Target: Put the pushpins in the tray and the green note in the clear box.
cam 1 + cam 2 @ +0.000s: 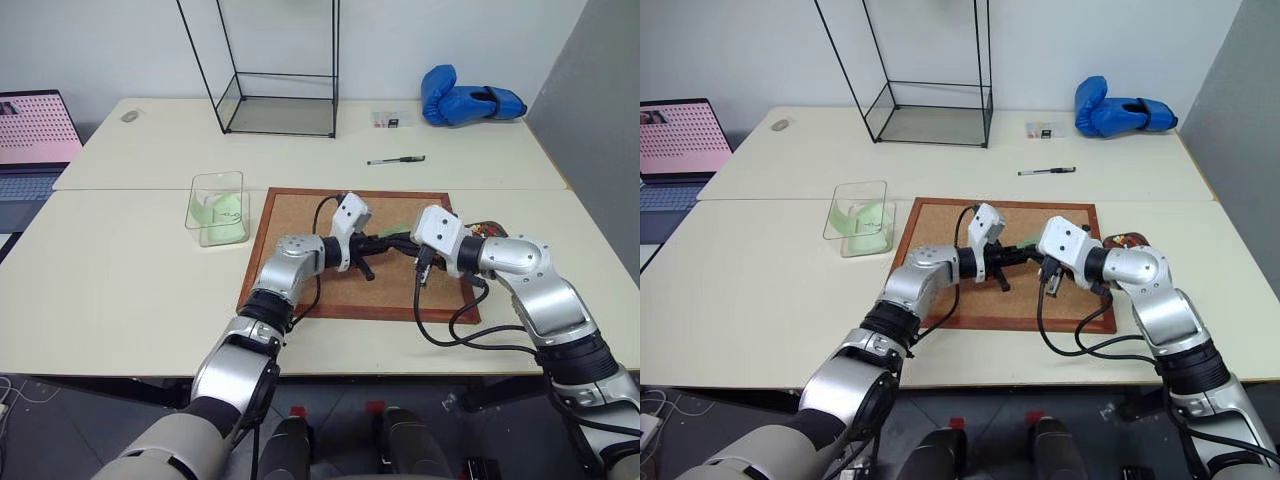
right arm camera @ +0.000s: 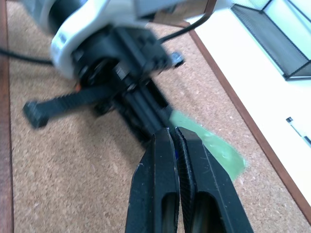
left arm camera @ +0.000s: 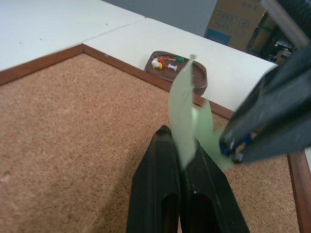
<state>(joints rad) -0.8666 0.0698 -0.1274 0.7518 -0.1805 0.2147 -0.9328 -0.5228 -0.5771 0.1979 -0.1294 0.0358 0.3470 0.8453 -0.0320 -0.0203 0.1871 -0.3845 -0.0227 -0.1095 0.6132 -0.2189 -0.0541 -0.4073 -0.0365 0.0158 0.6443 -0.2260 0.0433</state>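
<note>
Green note: over corkboard, pinched by L gripper only; R gripper holds a blue pushpin. You carry R to tray & open it, then carry L to clear box, 9 o'clock.

1 corkboard, 1 clear box, 1 tray, 1 green note, 1 pen, 1 wire-framed case.
</note>
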